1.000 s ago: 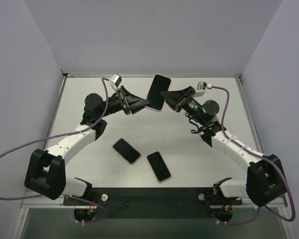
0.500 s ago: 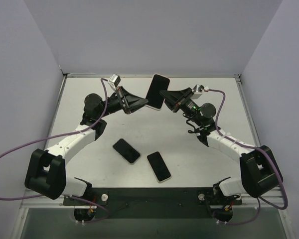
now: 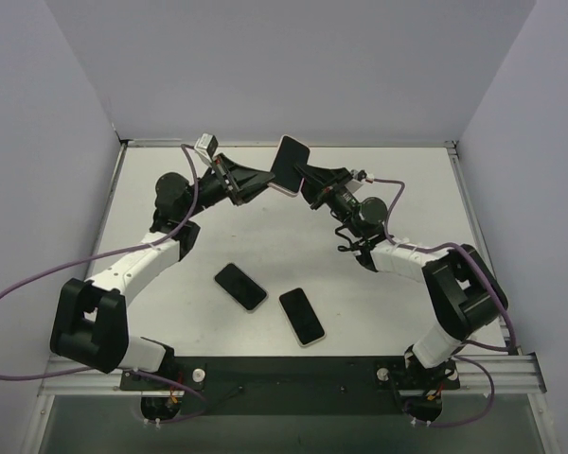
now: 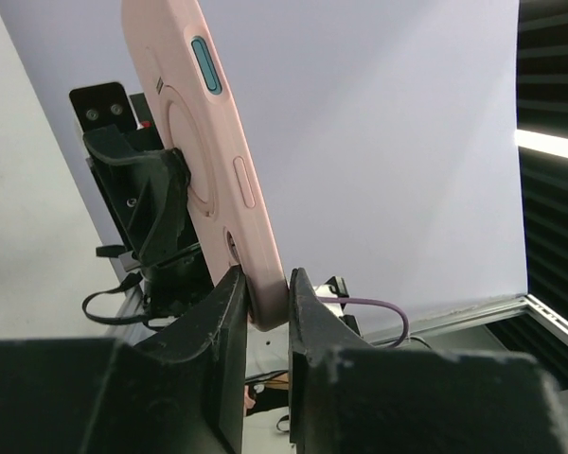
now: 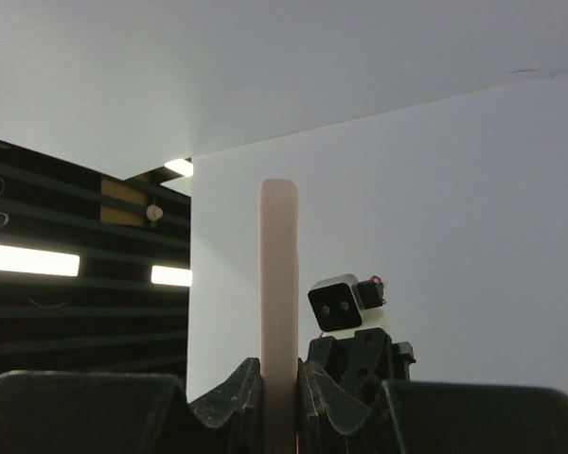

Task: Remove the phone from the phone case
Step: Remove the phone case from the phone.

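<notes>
Phone [image 3: 290,159]: seated inside the phone case, dark screen turned toward the top camera, raised in the air above the far middle of the counter.
Phone case [image 4: 213,161]: pink, upright and tilted slightly. Its back showed a round moulded ring, its side a teal button and a long pink button. From the right wrist camera it appeared edge-on as a thin vertical pink strip [image 5: 278,312].
Left fingers [image 4: 222,317]: clenched on the lower end of the phone case, one finger on each face, pressed against the pink material.
Right fingers [image 5: 239,392]: clenched on the phone case from the opposite side, one finger on each face, the case edge standing straight up from between them.
Arm arrangement: both arms reached toward the far centre from their own sides, and the two sets of fingers met at the case, just beside each other.
Counter [image 3: 284,246]: white surface inside pale lavender walls.
Black phone [image 3: 239,286]: lay flat on the counter near the front centre, well apart from the held case.
White-edged phone [image 3: 302,316]: lay flat just right of the black phone, screen up, apart from it.
Cables [image 3: 19,293]: purple, one looped from each wrist camera down toward the arm bases.
</notes>
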Controlling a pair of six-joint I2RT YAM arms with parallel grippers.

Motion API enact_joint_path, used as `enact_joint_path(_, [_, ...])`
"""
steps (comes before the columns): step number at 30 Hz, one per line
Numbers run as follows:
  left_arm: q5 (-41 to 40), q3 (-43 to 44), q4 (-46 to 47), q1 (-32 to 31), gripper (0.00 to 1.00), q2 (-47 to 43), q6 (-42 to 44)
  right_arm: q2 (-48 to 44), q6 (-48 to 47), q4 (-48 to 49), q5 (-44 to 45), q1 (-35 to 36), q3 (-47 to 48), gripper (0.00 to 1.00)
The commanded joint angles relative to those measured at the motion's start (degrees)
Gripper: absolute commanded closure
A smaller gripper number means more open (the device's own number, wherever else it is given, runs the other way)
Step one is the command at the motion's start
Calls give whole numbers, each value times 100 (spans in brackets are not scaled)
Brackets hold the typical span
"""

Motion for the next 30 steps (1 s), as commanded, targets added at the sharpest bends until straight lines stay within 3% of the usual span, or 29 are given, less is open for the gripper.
enact_joint_path(1, [-258,1024,2782,-117,100,-170,-516,414,869,1117,168,284,43,100])
enact_joint_path(10, [-399,1367,3126,-117,100,15,-789,617,1010,1258,300,469,113,100])
enact_joint_path(30, [-697,1191,3591,-117,100,173,-1158,731,1036,1267,362,592,254,100])
